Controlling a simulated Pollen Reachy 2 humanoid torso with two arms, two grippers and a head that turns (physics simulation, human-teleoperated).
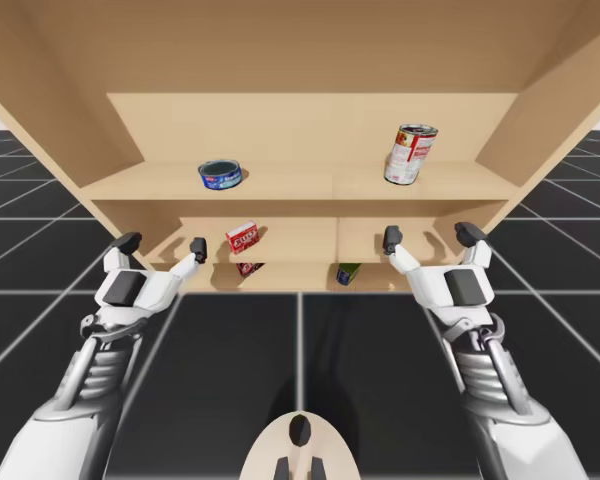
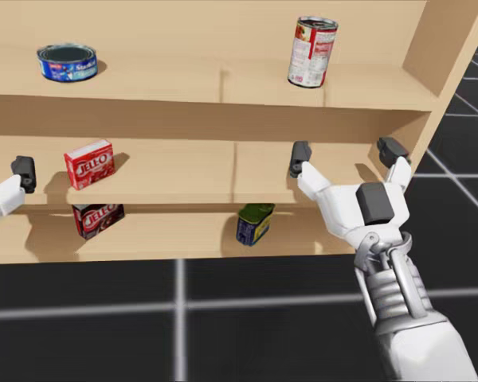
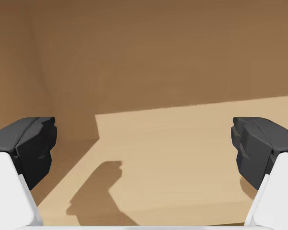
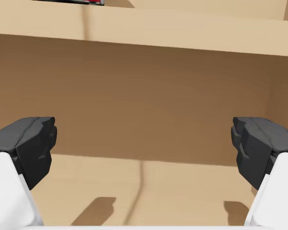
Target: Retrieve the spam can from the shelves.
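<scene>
The spam can, a small blue and yellow-green rectangular can, sits on the bottom shelf near the middle, tilted slightly; the high view has it under the middle shelf's edge. My right gripper is open at the middle shelf, above and to the right of the can, with nothing between its fingers. My left gripper is open at the left end of the middle shelf, far from the can. Between its fingers lies bare shelf board.
A red box stands on the middle shelf, beside my left gripper. A dark red box lies below it on the bottom shelf. The top shelf carries a flat blue can and a tall red-and-white can. The shelf's side wall stands right of my right gripper.
</scene>
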